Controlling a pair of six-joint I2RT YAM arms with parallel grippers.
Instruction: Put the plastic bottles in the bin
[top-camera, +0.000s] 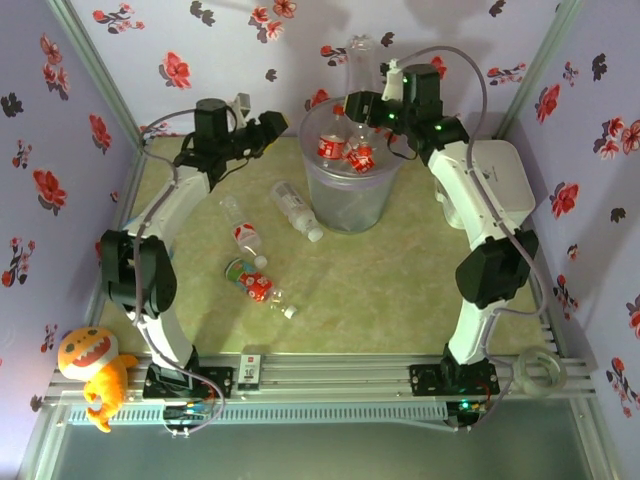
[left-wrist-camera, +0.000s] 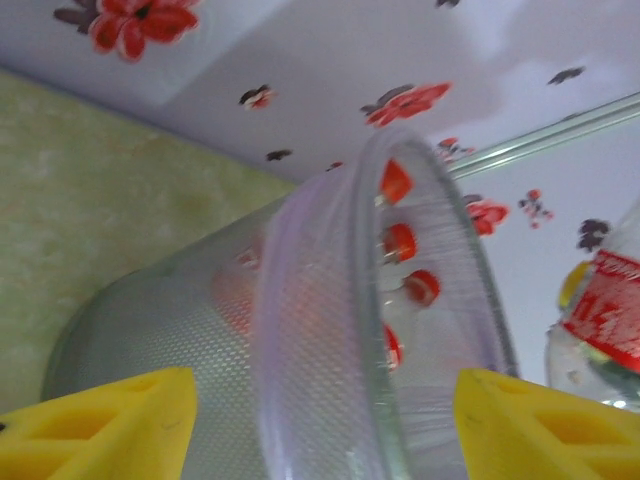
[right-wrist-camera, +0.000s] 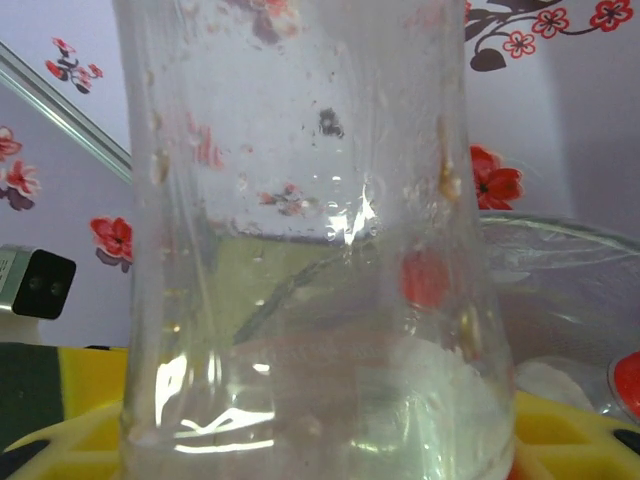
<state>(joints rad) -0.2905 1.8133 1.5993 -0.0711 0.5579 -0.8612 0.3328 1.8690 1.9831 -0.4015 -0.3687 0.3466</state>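
Top view: high above and behind me, facing down over the whole table (top-camera: 400, 290), far off.
Left wrist view: low and tilted, close to the bin (left-wrist-camera: 330, 330), facing its side and rim.
Right wrist view: right up against a clear bottle (right-wrist-camera: 310, 250); behind it, probably the bin's rim.
Shared: the bin, in all three.

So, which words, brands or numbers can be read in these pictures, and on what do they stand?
Nothing reads for certain.
Red-labelled bottle, left wrist view: white lettering, blurred.
Labels of the loose bottles and of those in the bin: too small.
Clear bottle over the bin: no print seen.
Sticker on the front rail: too small.
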